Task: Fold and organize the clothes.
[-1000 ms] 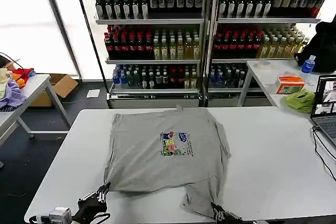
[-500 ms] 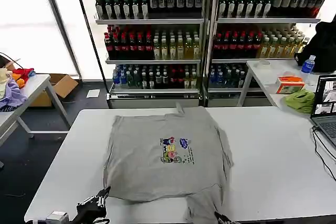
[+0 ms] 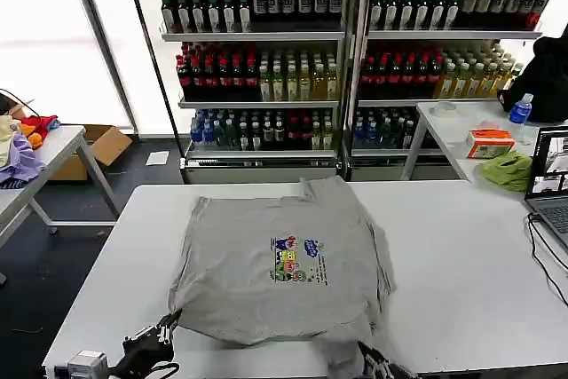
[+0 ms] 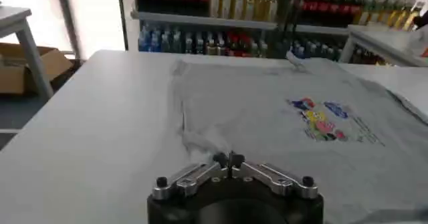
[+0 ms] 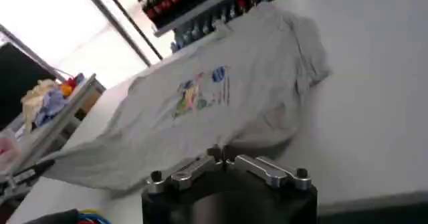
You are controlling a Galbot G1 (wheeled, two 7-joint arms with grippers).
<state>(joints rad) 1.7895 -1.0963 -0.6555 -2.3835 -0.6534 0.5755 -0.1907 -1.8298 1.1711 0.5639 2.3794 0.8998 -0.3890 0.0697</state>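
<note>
A light grey short-sleeved shirt (image 3: 284, 264) with a small multicoloured chest print lies face up on the white table (image 3: 461, 255), collar toward the shelves. My left gripper (image 3: 167, 326) sits at the shirt's near left hem corner. In the left wrist view it (image 4: 229, 158) is shut, and wrinkles in the shirt (image 4: 287, 112) run into its tips. My right gripper (image 3: 366, 357) is at the near right hem by the table's front edge. In the right wrist view it (image 5: 217, 153) is shut against bunched fabric of the shirt (image 5: 221, 98).
An open laptop (image 3: 552, 184) with cables sits at the table's right edge. A side table behind it carries a lime-green cloth (image 3: 508, 170) and an orange box (image 3: 490, 142). Bottle shelves (image 3: 355, 51) stand behind. Coloured fabrics (image 3: 22, 148) lie on a table at left.
The shirt's near hem has been drawn wider and flatter. The trailing lower right part has shortened, and the left hem corner has shifted outward with my left gripper.
</note>
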